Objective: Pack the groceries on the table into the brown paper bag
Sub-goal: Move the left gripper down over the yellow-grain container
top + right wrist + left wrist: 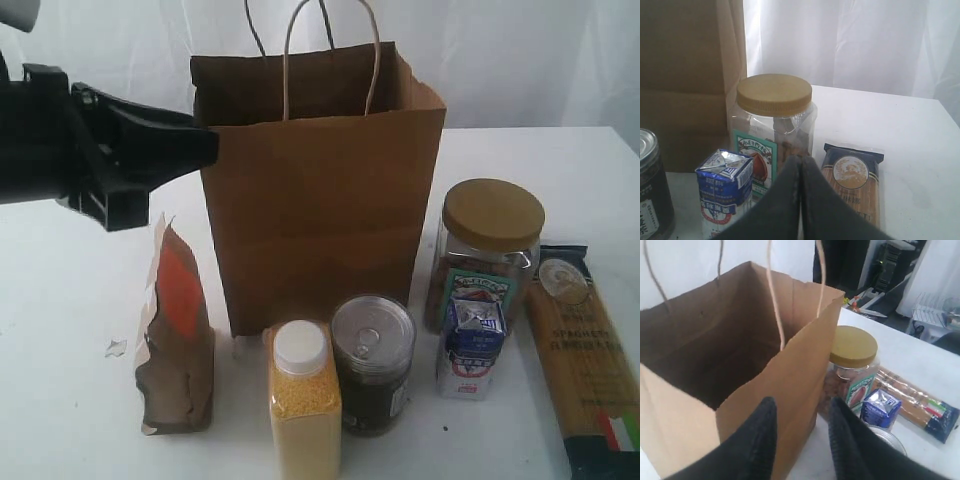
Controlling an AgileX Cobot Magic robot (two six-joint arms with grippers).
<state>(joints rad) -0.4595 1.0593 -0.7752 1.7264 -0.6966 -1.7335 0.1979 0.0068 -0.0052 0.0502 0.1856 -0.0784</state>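
The brown paper bag (320,200) stands upright and open-mouthed on the table (60,300). In front of it are the groceries: a brown pouch (178,330), a yellow-grain bottle (303,400), a dark jar (373,370), a tan-lidded clear jar (490,250), a blue-white carton (472,345) and a spaghetti packet (585,360). My left gripper (205,148) hangs at the bag's upper left edge; in the left wrist view this gripper (801,407) is part open beside the bag (740,365), gripping nothing. My right gripper (801,159) is shut and empty, near the clear jar (774,120) and carton (725,192).
A small white bit (116,348) lies left of the pouch. A white curtain (520,60) hangs behind the table. The spaghetti packet reaches close to the table's right front edge. Dark equipment (890,265) stands beyond the table in the left wrist view.
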